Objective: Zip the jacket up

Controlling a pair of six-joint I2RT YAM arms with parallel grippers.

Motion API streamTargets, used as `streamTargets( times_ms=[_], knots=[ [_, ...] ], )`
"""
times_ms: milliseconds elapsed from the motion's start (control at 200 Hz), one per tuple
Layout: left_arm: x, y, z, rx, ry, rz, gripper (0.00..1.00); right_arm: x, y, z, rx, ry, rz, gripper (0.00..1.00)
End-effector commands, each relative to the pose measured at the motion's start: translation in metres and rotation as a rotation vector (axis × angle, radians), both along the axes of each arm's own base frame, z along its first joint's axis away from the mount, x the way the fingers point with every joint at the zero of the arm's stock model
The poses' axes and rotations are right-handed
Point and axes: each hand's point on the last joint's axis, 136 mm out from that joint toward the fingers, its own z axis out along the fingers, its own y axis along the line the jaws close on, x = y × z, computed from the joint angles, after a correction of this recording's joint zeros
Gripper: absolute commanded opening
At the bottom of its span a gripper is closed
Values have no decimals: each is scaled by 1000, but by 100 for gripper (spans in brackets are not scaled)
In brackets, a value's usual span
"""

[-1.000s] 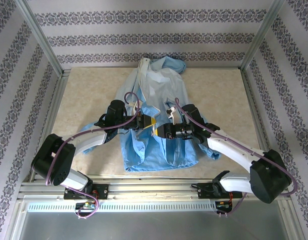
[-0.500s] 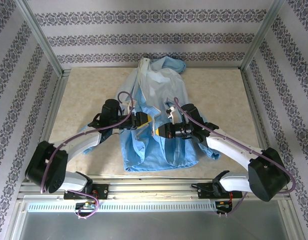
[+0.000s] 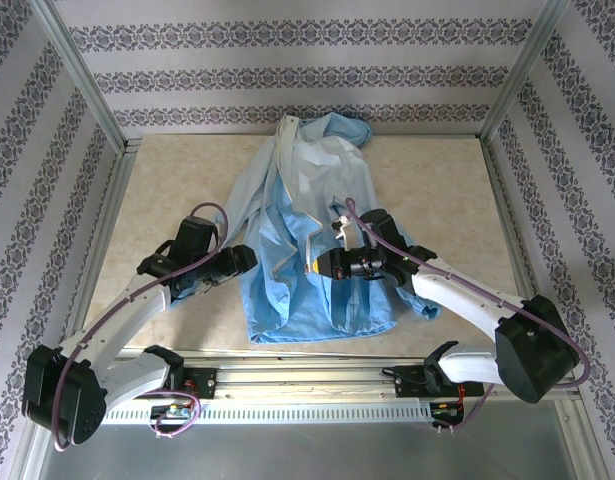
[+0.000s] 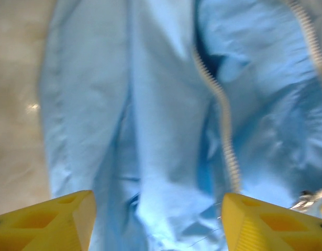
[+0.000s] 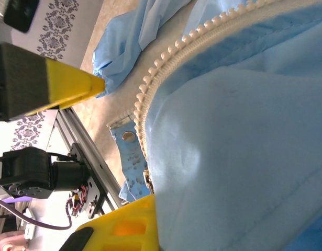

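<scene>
The light-blue jacket (image 3: 322, 300) lies flat on the table with its hood at the far side and its front partly apart. Its pale zipper strip (image 3: 280, 190) runs down the middle. My left gripper (image 3: 242, 258) hovers at the jacket's left edge, open. In the left wrist view the left gripper (image 4: 158, 209) has its yellow fingers (image 4: 51, 219) spread wide above blue fabric, with the zipper teeth (image 4: 221, 110) off to the right. My right gripper (image 3: 315, 265) sits at the jacket's centre, closed. In the right wrist view the right gripper (image 5: 126, 144) pinches the jacket's front edge by the zipper.
The beige table (image 3: 167, 190) has bare room on both sides of the jacket. Patterned walls and metal frame posts (image 3: 82, 75) close in the sides and back. A metal rail (image 3: 307, 365) runs along the near edge by the arm bases.
My left arm has pulled back to the left, from the jacket's centre by the zipper out to its left edge. The right arm has hardly moved.
</scene>
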Motion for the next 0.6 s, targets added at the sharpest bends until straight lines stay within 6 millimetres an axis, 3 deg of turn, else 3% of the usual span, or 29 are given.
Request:
streamTargets(
  times_ms=[0, 275, 595],
  knots=[
    [-27, 16, -24, 55, 100, 37, 64, 0, -5, -6, -22, -26, 4, 0],
    [-25, 1, -5, -42, 22, 37, 62, -4, -6, -17, -36, -16, 20, 0],
    [-5, -53, 16, -278, -90, 11, 55, -13, -13, -23, -53, -20, 15, 0]
  ],
)
